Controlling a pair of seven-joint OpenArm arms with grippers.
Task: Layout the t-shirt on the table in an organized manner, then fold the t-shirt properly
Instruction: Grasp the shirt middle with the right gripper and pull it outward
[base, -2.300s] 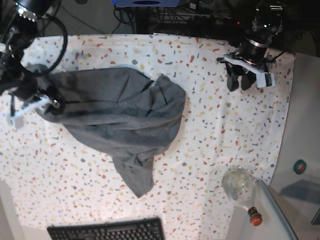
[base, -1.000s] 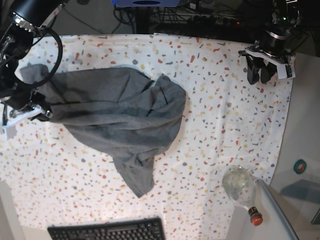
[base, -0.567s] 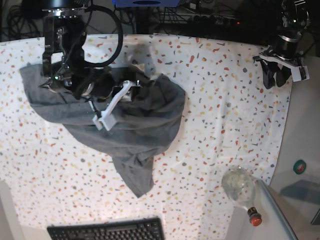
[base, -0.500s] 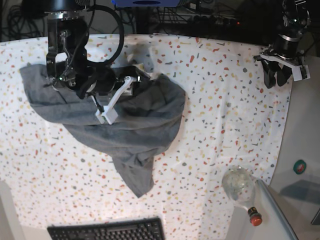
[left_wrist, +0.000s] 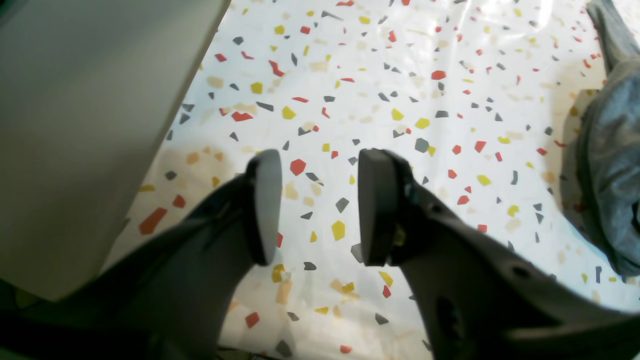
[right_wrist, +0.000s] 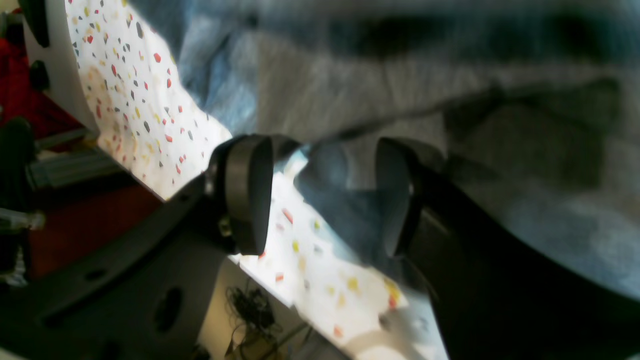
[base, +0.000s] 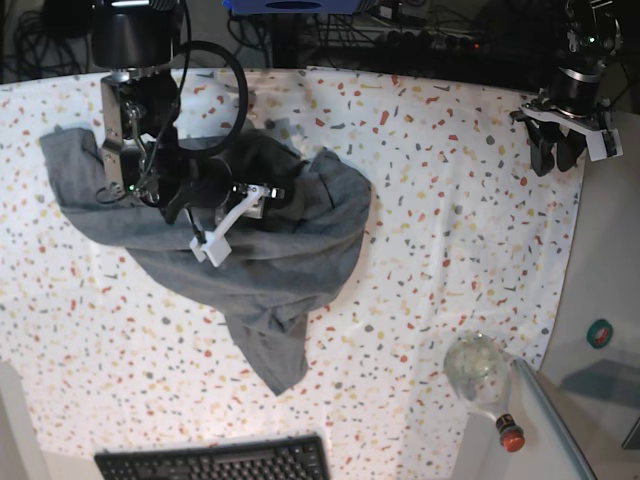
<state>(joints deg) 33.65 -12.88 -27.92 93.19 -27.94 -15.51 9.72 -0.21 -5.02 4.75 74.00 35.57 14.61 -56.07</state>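
The grey t-shirt (base: 290, 250) lies crumpled on the speckled table (base: 450, 250), left of centre, one part spread out toward the left edge and a narrow end trailing toward the front. My right gripper (base: 268, 192) is down at the shirt's upper middle. In the right wrist view this gripper (right_wrist: 320, 195) is open, with a fold of the t-shirt (right_wrist: 350, 100) lying loose between and beyond its fingers. My left gripper (base: 560, 150) stands at the table's far right edge. Seen from its wrist, the left gripper (left_wrist: 320, 205) is open over bare table (left_wrist: 400, 75), and the t-shirt (left_wrist: 610, 165) shows at the right.
A glass bottle (base: 480, 375) with a red cap lies at the front right corner. A black keyboard (base: 215, 462) sits at the front edge. The plain grey side surface (left_wrist: 75, 100) borders the table next to my left gripper. Cables and equipment run along the back.
My right gripper swung from the shirt's left part to its upper middle and came down to the cloth. My left arm drew back to the far right edge.
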